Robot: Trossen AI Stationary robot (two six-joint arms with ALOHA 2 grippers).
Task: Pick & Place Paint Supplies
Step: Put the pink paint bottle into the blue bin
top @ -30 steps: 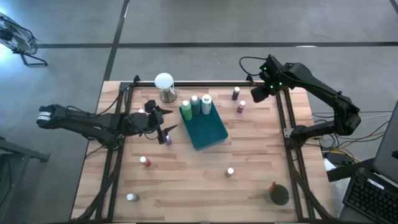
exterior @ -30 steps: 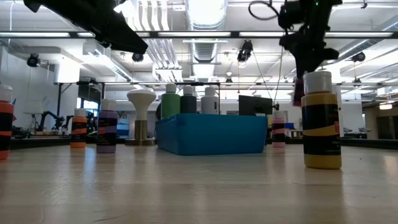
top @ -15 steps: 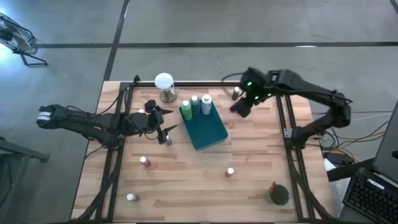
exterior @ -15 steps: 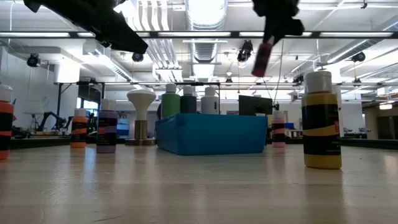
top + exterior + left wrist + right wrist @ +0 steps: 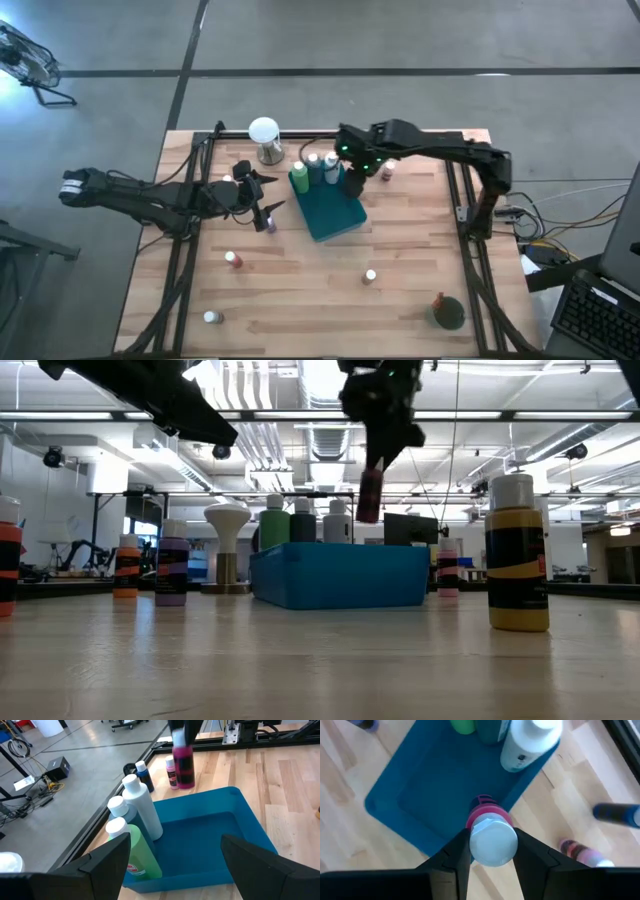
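Observation:
My right gripper (image 5: 352,181) is shut on a magenta bottle with a white cap (image 5: 369,495). It holds the bottle in the air over the far right edge of the teal tray (image 5: 338,215); the bottle also shows in the left wrist view (image 5: 185,764). Three bottles stand in the tray's far left corner: green (image 5: 298,179), dark green (image 5: 313,167) and white (image 5: 331,166). My left gripper (image 5: 266,205) is open and empty, left of the tray. It hangs above a purple bottle (image 5: 270,225). My right gripper pinches the magenta bottle at its white cap (image 5: 492,842), one finger (image 5: 454,856) on each side. The fingers come from above, pointing down. The bottle hangs upright below them, clear of the tray and the table.
A white globe on a metal base (image 5: 264,136) stands at the far edge. A pink bottle (image 5: 387,171) and a dark blue one (image 5: 144,776) stand right of the tray. Red (image 5: 232,259), white-capped (image 5: 369,276) (image 5: 210,317) bottles and a dark green thing (image 5: 447,312) stand nearer.
My right gripper has carried the magenta bottle from farther right toward the table's left, to the tray's far right edge. The bottle was tilted on the way; now it hangs upright and lower.

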